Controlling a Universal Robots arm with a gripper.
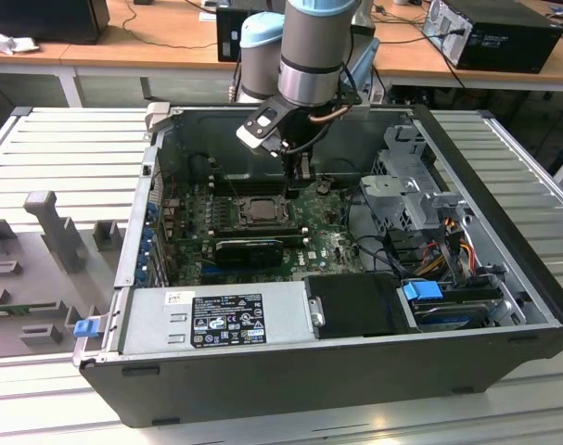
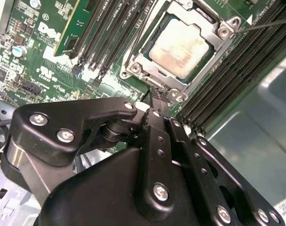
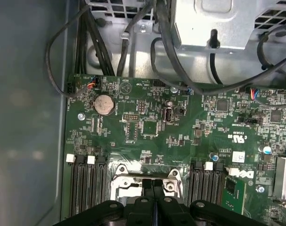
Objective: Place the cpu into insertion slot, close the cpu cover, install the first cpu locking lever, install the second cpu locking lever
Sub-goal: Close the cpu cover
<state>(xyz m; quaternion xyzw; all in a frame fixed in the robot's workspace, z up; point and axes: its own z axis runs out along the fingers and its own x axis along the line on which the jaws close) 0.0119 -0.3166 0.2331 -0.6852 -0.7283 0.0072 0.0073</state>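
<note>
The arm reaches straight down into the case, and my pincer [image 2: 155, 96] has its fingers pressed together, tips at the socket's rim. Just beyond them the cpu [image 2: 180, 44] sits in its slot, the cpu cover [image 2: 221, 49] flat around it. Farther out are the motherboard [image 1: 327, 246], the open computer case [image 1: 504, 185] and the table [image 1: 68, 148].
</note>
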